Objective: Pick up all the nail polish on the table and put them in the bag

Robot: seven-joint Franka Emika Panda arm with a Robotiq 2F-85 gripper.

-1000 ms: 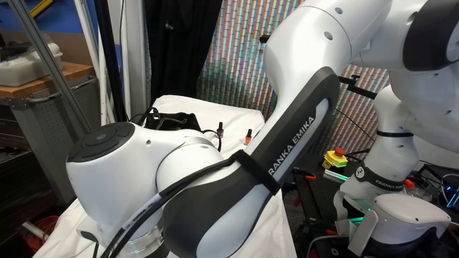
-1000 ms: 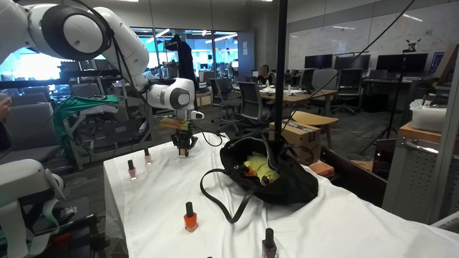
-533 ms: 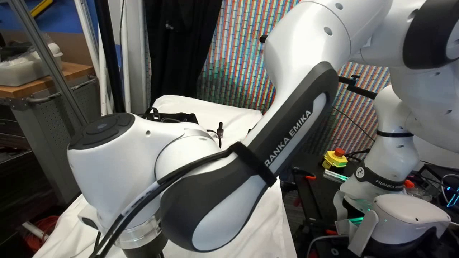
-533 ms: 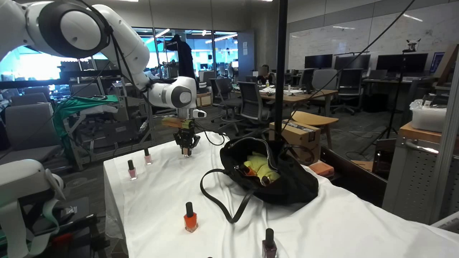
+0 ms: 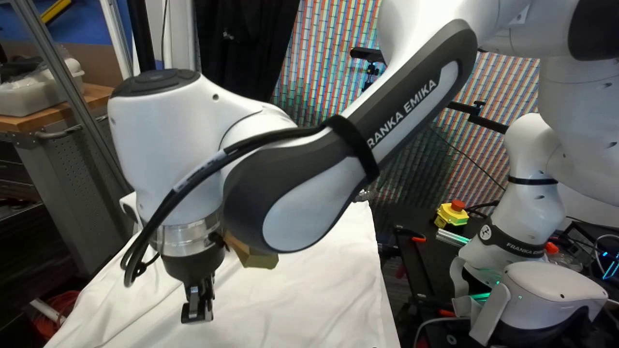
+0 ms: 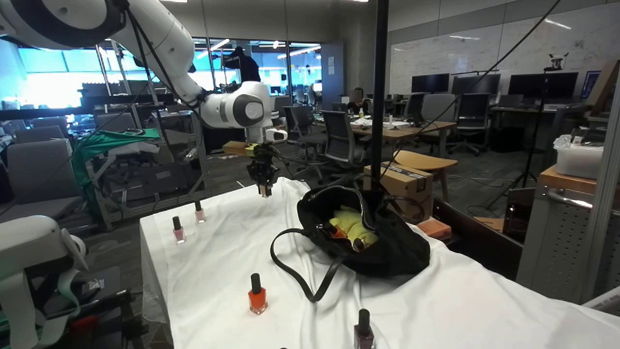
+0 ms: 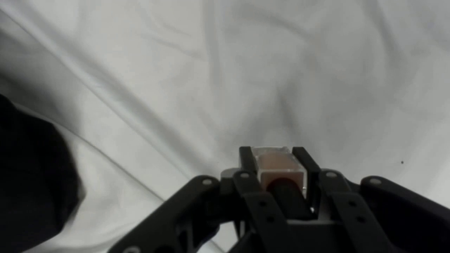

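- Claw state: the claw [image 7: 272,154] is narrowed on a peach bottle [image 7: 277,162], with one of its fingers [image 7: 306,160] against each side
- Bottle position: the peach bottle is held base outward, dark cap inward; its long axis follows the fingers and, in an exterior view, points roughly down at the table [image 6: 208,271]
- Clearance: the gap between base and table cannot be told with certainty
- Controlling relation: in that exterior view the bag [image 6: 392,252] lies to the right of the claw and nearer the front; in the wrist view a black mass [image 7: 31,182] at the left edge is judged to be the bag
- Next step (judgement): raise the bottle above the wall of the bag facing the claw, travel sideways over the yellow-green lining [image 6: 346,220], then release
- Caution: a low path probably pushes the soft wall inward
- Outstanding: two pink bottles [image 6: 179,235], an orange bottle [image 6: 257,300] and a dark bottle [image 6: 364,335] stand upright on the table, outside the bag
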